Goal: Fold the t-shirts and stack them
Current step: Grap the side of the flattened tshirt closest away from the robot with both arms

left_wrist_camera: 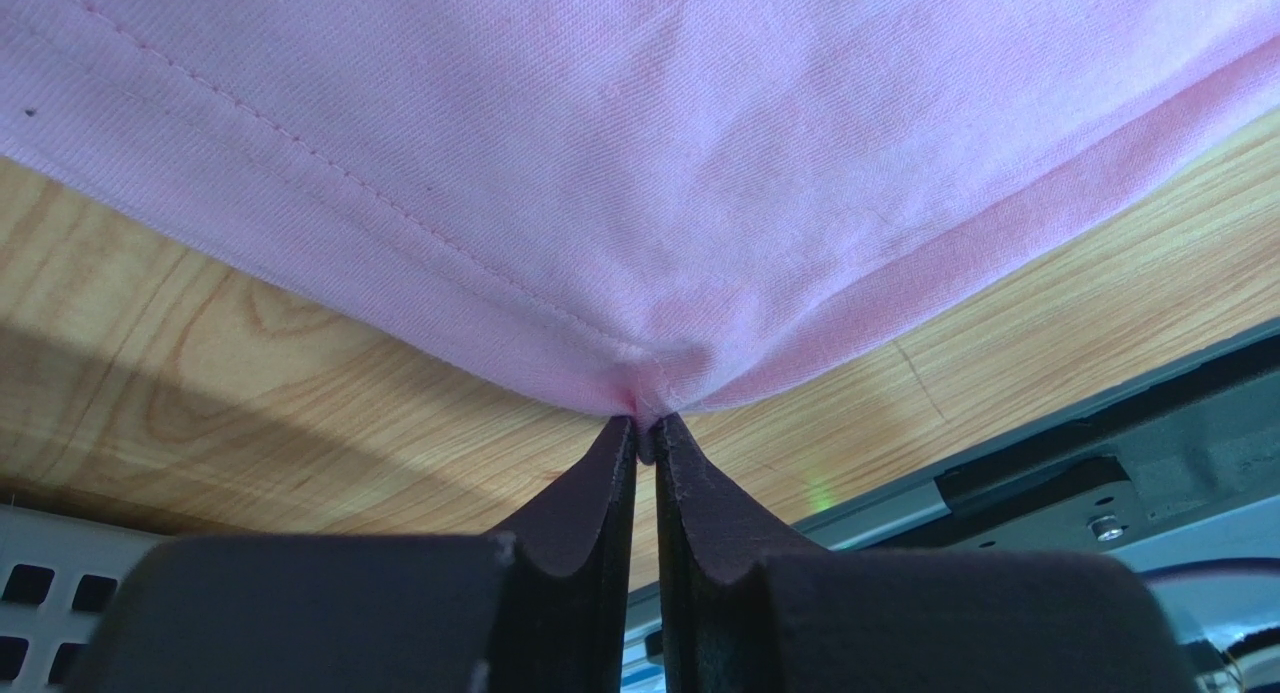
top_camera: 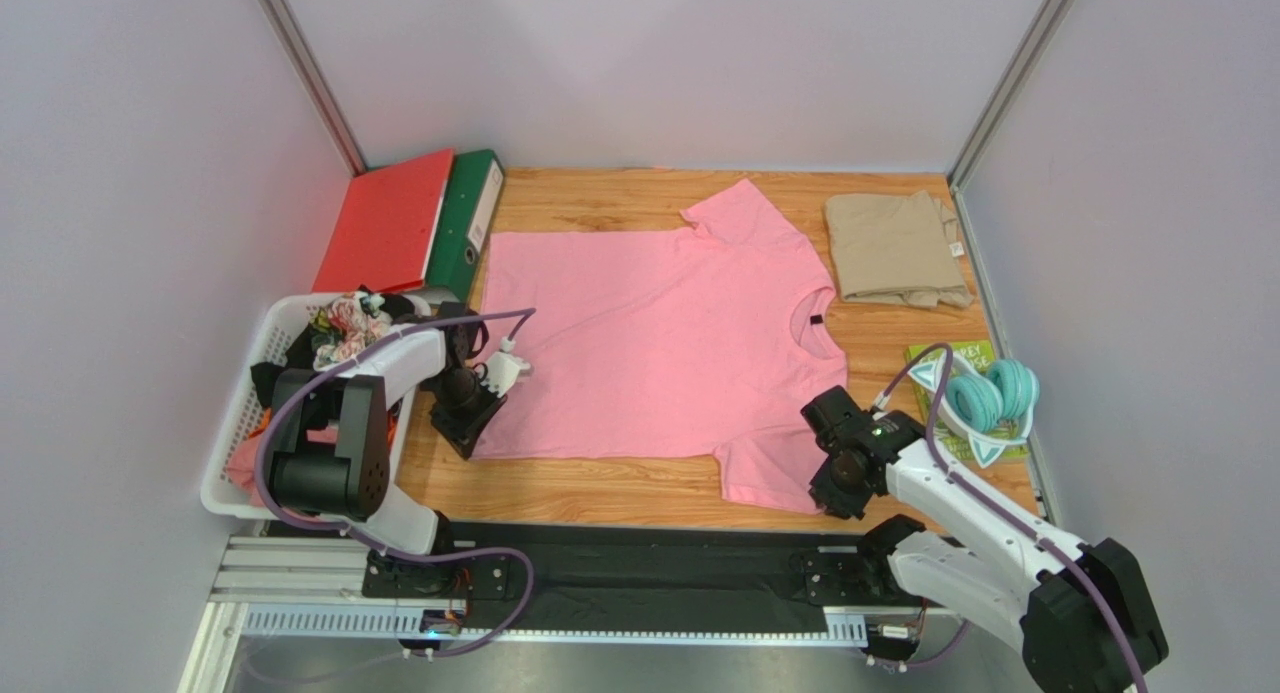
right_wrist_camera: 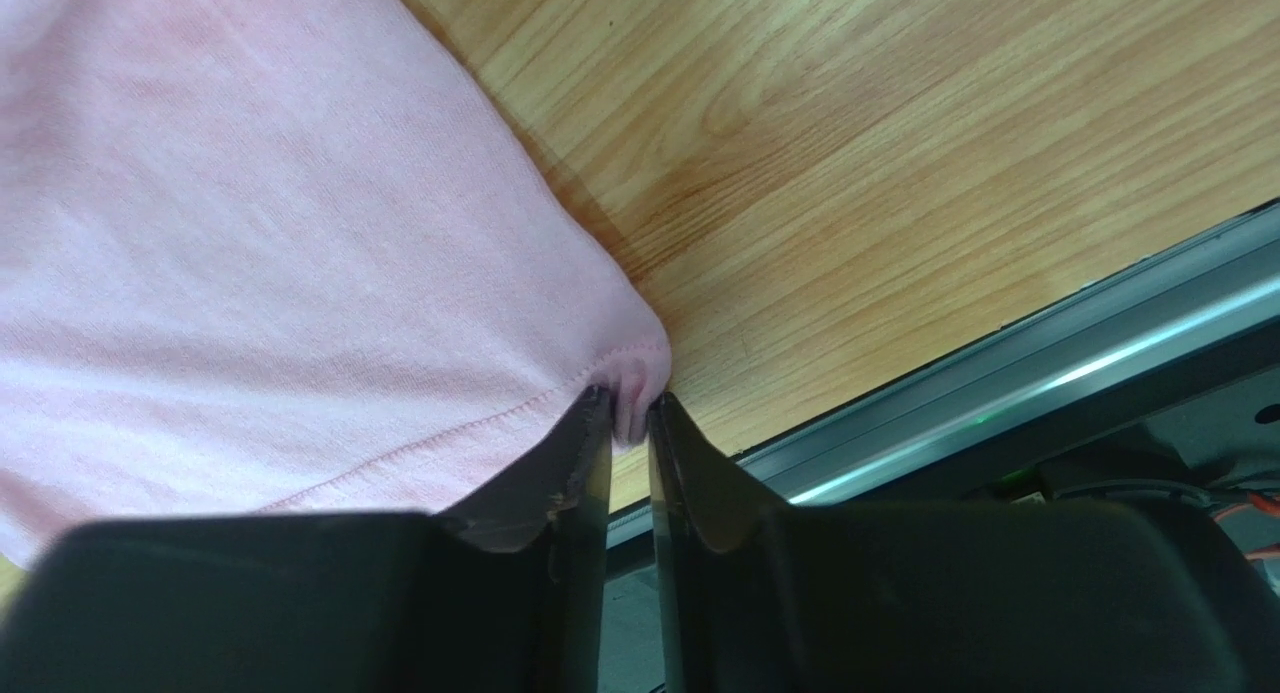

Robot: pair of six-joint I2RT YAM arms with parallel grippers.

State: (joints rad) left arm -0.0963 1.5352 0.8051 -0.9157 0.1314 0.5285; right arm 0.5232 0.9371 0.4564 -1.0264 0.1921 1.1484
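Pink t-shirt lies spread flat and face up across the middle of the wooden table, collar and dark neck label toward the right, hem toward the left. The khaki t-shirt sits already folded at the far right corner, well apart from it.

The left gripper has its jaws nearly closed on the near hem corner, where a small pucker of cloth is caught between the tips. The right gripper is pinched the same way on the edge of the near sleeve, with only a little fabric showing between its fingers.

The step in hand looks like the first lengthwise fold of the pink t-shirt, bringing the near edge over toward the far edge. To do it well, both arms should rise together and only high enough to free the cloth. They should keep the near edge taut and level between them, then travel evenly so the fold line runs straight. The right grip looks shallow, so a sudden tug could pull the sleeve out.

A white basket of clothes stands just left of the left arm, and teal headphones lie near the right one. Wide swings would risk brushing either.
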